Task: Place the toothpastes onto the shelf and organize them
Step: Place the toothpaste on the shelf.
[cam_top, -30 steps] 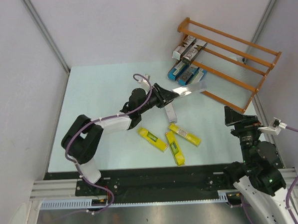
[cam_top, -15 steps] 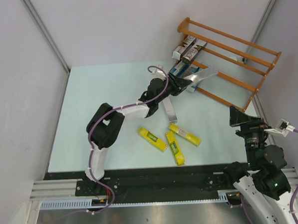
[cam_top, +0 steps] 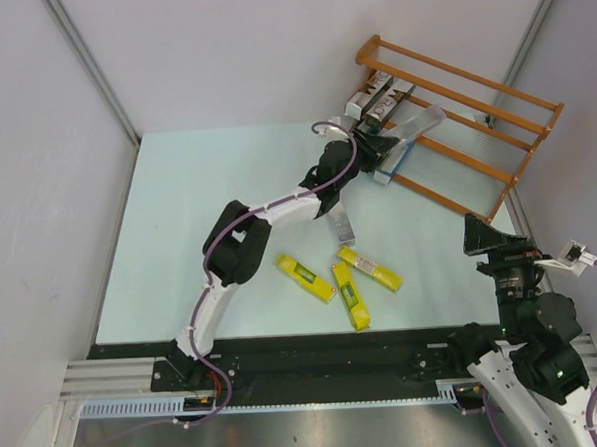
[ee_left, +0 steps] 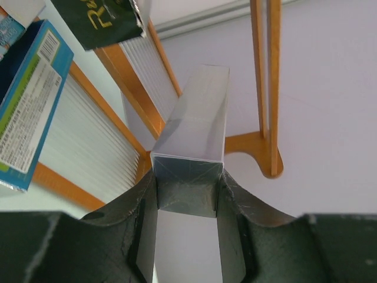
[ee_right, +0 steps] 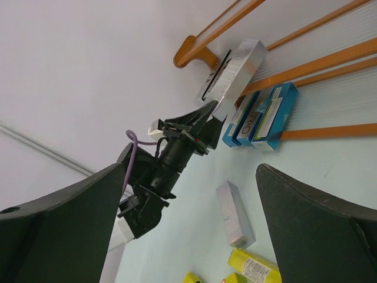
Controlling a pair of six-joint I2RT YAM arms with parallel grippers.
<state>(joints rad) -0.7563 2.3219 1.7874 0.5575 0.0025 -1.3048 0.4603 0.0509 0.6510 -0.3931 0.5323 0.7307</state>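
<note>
Pale table [cam_top: 198,219]: left hand [cam_top: 382,144] grasping silver carton [cam_top: 419,123] (long axis pointing into shelf [cam_top: 471,75], seemingly).

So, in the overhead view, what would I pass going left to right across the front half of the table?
left arm → three yellow toothpastes, lying close together → right gripper

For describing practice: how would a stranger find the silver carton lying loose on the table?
Start at the orange-brown shelf in the far right corner and come toward the three yellow cartons. The silver carton lies between them, flat on the table: the only grey one neither shelved nor gripped.
</note>
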